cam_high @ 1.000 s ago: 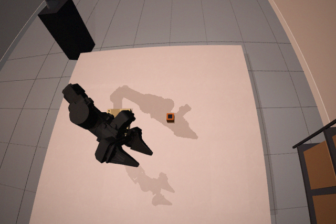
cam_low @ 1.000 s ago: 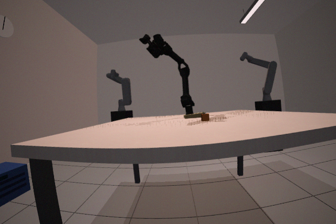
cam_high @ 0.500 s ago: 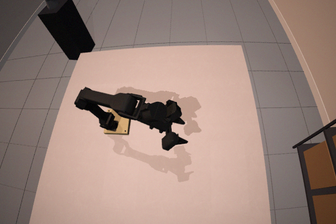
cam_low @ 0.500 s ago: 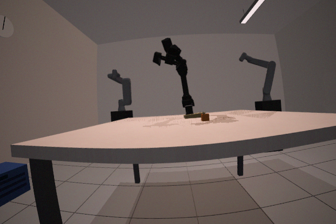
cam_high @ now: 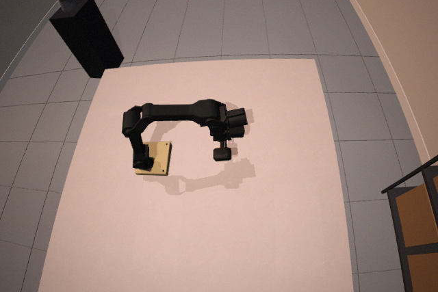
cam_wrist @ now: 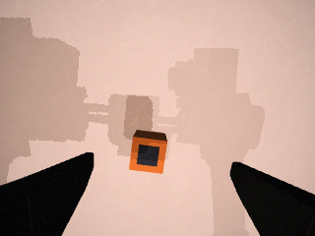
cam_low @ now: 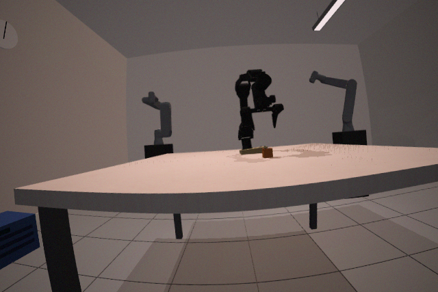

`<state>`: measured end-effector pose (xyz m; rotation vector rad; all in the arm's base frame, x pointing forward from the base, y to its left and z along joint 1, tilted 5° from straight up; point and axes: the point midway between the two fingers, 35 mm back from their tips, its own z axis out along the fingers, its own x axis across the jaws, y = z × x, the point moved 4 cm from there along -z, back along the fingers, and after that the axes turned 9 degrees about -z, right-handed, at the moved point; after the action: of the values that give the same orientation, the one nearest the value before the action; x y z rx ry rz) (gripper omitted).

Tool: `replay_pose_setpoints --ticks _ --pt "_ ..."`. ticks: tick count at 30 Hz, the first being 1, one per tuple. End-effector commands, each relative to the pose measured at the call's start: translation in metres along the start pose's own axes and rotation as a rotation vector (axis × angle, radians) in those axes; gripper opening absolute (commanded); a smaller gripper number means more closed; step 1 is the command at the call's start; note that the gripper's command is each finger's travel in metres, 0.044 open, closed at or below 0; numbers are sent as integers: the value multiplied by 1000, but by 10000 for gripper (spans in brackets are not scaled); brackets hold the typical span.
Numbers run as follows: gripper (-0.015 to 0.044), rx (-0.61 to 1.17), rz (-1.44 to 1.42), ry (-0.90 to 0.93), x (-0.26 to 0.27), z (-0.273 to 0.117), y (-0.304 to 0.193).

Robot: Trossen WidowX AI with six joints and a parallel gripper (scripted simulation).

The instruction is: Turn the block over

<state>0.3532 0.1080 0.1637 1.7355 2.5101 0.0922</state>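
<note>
The orange block [cam_low: 267,152] [cam_wrist: 148,156] rests flat on the table [cam_high: 282,218] [cam_low: 159,176]. Its dark square mark faces up in the wrist view. In the top view the block is almost wholly hidden under the gripper. My gripper [cam_high: 222,141] [cam_low: 261,126] [cam_wrist: 163,163] is open and empty, pointing down high above the block. In the wrist view the block shows between the two fingertips, a little nearer the left one, and neither finger touches it.
The arm's pale yellow base plate [cam_high: 161,158] [cam_low: 252,150] lies on the table to the left of the block in the top view. The arm arches from it over the table. Shadows of the arm fall around the block. Other robots stand beyond the table.
</note>
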Motion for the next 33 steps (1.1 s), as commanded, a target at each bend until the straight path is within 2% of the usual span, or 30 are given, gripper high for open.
replay_pose_setpoints --ticks 1,8,12,33 --pt "440 132 44 -22 25 19 -16" --pt "440 131 44 -22 18 21 -16" --pt "440 131 44 -22 17 51 -20" --pt "440 132 44 -22 16 82 -25"
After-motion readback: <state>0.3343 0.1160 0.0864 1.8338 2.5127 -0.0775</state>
